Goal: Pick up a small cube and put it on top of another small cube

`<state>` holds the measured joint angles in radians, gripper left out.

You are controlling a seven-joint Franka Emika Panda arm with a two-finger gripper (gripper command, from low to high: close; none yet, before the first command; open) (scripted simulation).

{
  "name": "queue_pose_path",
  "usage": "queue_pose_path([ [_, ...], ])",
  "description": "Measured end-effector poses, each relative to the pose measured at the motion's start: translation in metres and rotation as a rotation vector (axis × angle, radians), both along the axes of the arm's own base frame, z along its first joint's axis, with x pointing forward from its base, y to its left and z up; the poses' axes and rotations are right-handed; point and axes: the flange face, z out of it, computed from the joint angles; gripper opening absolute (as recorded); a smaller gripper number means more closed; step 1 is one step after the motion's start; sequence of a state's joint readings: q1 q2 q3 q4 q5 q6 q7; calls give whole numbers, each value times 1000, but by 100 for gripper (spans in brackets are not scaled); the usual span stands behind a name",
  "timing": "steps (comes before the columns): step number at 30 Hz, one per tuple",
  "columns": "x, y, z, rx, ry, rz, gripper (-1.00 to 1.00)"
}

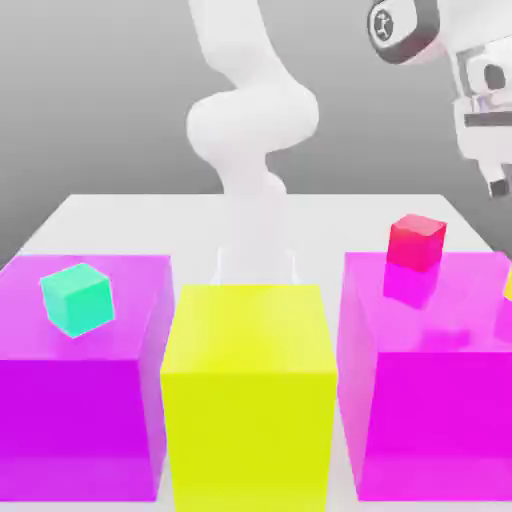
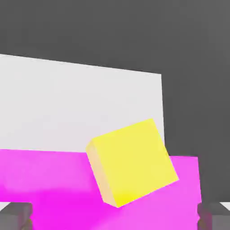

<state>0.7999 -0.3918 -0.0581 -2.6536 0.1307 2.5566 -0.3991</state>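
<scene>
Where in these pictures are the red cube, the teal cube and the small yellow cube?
red cube (image 1: pixel 416 242), exterior view, front face
teal cube (image 1: pixel 77 298), exterior view, front face
small yellow cube (image 2: pixel 134 159), hand view, broad top face

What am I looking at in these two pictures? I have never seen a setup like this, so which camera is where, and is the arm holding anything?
This is a computer simulation of a white robot arm with a two-finger gripper, seen at the exterior view's upper right. The exterior view comes from a camera off the arm. On a white table stand two big magenta blocks and a big yellow block. A small teal cube sits on the left magenta block, a small red cube on the right magenta block. The hand view comes from a camera on the hand, facing a small yellow cube on magenta. The gripper is open and holds nothing.
</scene>
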Motion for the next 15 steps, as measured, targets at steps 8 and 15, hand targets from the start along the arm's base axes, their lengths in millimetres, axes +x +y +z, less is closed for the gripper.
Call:
queue_pose_path([
  [8,-66,34,-82,-136,4,514,0],
  [15,-113,34,-141,-235,-5,936,0],
])
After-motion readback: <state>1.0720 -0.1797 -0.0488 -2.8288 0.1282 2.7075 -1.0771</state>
